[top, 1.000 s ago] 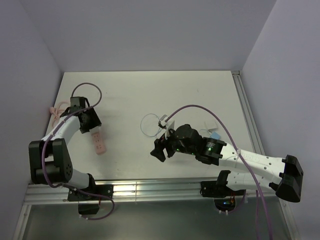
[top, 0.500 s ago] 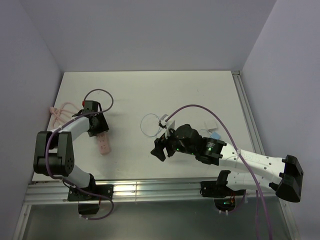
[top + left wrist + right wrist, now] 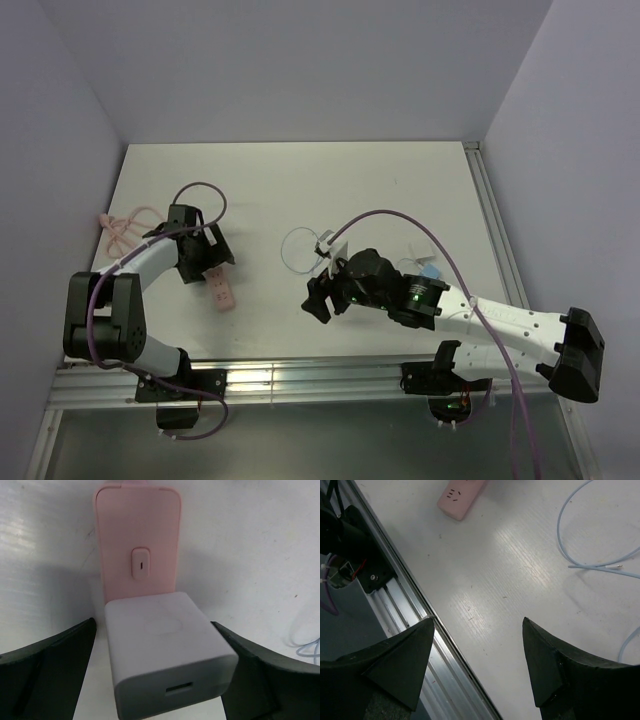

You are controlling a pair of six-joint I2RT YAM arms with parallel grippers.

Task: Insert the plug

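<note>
Your left gripper (image 3: 154, 625) stood released, its matte black fingers (image 3: 45, 670) flanking a smooth white cube charger (image 3: 165, 650) on the pink socket strip (image 3: 137, 535). Your right gripper (image 3: 478, 620) gaped empty; the plug (image 3: 618, 566), a tiny tip of thin pale wire (image 3: 559, 527), lay at its 2 o'clock

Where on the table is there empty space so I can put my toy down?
The far strip of the table along the back wall is bare, right across. A smaller bare patch lies between the pink socket strip and the right tool. It is crowded around the thin wire loop and by the left tool at the strip.
</note>
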